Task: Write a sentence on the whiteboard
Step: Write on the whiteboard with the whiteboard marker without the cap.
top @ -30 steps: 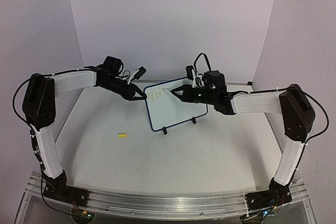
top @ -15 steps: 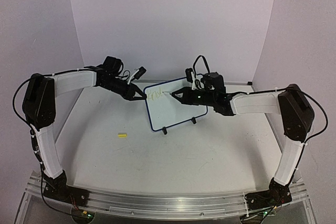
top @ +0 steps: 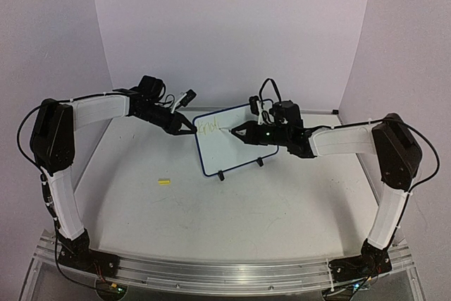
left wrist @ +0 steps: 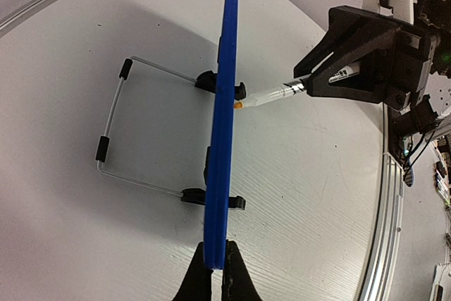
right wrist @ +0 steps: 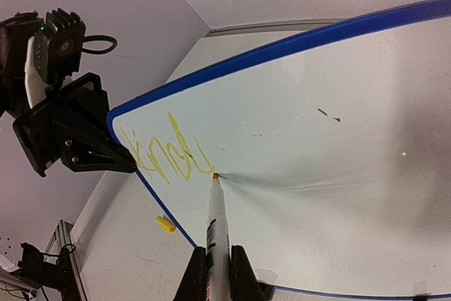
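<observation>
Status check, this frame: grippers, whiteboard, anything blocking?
Left gripper shut on whiteboard edge. Right gripper shut on marker, tip on board beside yellow writing. Nothing blocking.

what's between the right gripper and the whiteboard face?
A marker: right gripper clamps it, tip on the whiteboard beside the sentence. Right wrist view shows it.

Written by hand in yellow-green on the whiteboard [right wrist: 338, 132], close to its corner: the sentence [right wrist: 165, 153], just one short bunch of joined letters. Looks a bit like "Kind" with one more loop after it, but too messy to read for sure. From the top view, only a faint yellow scribble. Printed in tiny black letters on the white marker [right wrist: 217, 234]: a short line, too small and blurry to read in either wrist view.
</observation>
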You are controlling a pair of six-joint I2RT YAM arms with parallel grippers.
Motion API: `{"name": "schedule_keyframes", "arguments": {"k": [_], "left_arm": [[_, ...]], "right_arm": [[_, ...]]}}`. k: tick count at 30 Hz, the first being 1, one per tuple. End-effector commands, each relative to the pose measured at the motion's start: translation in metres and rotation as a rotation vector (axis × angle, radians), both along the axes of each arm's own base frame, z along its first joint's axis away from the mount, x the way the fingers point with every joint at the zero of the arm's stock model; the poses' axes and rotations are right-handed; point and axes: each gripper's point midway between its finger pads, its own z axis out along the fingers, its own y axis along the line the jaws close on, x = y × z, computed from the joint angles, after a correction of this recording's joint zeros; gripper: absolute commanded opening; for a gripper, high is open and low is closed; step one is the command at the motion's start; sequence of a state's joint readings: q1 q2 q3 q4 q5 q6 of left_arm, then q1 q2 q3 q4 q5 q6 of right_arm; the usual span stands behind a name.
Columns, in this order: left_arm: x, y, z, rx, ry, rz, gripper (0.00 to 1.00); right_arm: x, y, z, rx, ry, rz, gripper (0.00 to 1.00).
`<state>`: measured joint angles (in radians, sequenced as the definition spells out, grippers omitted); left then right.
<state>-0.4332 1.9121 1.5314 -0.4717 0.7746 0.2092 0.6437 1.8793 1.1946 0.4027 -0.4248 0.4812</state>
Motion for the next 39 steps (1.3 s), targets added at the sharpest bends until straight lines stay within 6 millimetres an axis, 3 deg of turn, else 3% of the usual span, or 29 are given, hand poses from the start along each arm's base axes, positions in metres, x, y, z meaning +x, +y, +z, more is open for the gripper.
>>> {"name": "schedule_keyframes", "arguments": {"k": [1, 11, 39], "left_arm": [[-0.009, -0.005, -0.005, 0.03, 0.018, -0.023, 0.0], [-0.009, -0.005, -0.004, 0.029, 0.016, -0.022, 0.0], [-0.01, -0.006, -0.004, 0.03, 0.015, -0.025, 0.0]], "right_arm": [[0.011, 0.0, 0.016, 0.042, -0.041, -0.037, 0.0], [0.018, 0.003, 0.035, 0.083, -0.079, -0.05, 0.0], [0.024, -0.012, 0.025, 0.057, -0.072, -0.14, 0.0]]}}
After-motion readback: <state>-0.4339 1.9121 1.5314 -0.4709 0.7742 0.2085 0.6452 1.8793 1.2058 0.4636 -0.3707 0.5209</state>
